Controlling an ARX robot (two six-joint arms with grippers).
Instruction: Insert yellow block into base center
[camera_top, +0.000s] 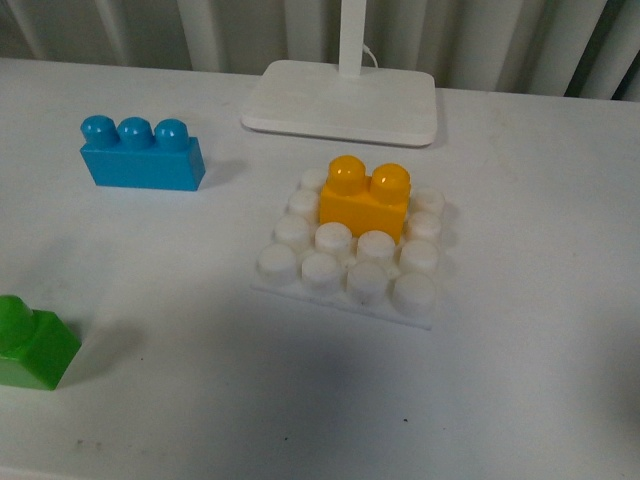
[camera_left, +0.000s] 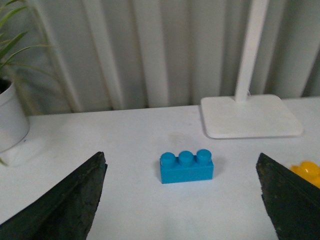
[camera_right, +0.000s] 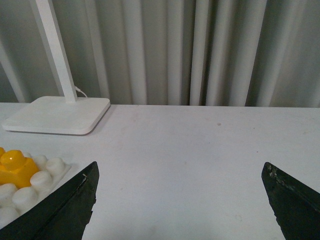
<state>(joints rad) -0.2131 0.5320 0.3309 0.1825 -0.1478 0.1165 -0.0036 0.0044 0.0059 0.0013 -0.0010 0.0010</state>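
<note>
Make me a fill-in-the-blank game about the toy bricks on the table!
1. The yellow block sits on the white ____ with round studs.
2. The blue brick has ____ studs on top.
3. The brick at the table's near left edge is ____.
4. The white lamp foot stands ____ the base, farther from the robot.

Missing words: base; three; green; behind

Left tool (camera_left: 180, 200) and right tool (camera_right: 180, 205), matte black, wedge-shaped fingers (camera_left: 65, 210)
</note>
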